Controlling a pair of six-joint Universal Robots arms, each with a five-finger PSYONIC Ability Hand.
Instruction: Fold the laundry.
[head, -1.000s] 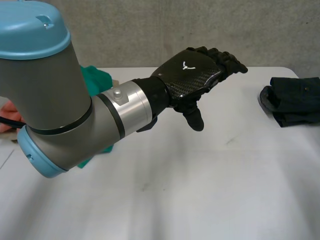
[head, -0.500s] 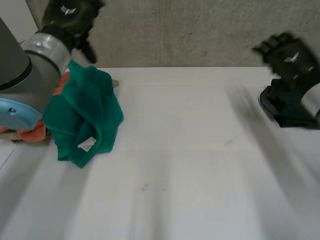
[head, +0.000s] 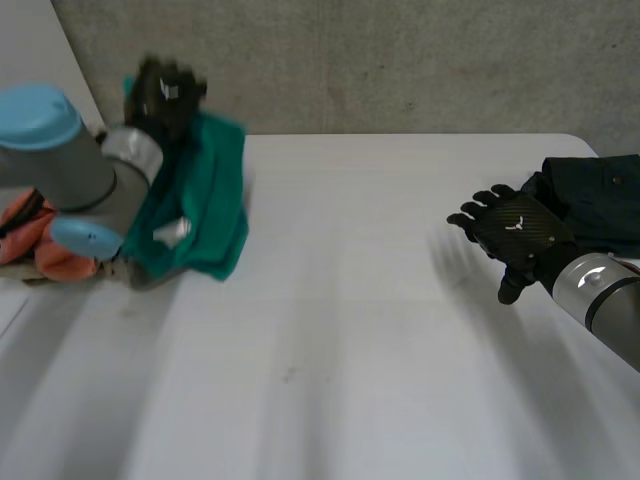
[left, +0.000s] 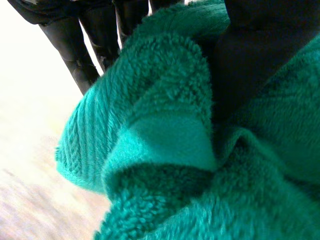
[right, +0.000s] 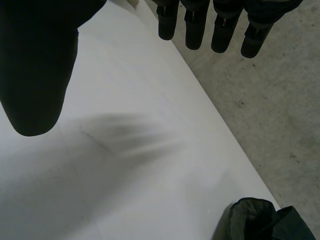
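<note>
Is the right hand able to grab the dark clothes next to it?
Probably yes. The right hand is open, right beside the dark clothes, with nothing between them.

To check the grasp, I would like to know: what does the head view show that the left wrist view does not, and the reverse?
Head view: the white table, an orange cloth heap beside the left arm, a dark folded garment at the table's right end, and the open right robot hand beside it. Left wrist view: a fold of the green terry towel pinched between thumb and fingers, with its smooth woven band. Both: the left robot hand holding that towel.
</note>
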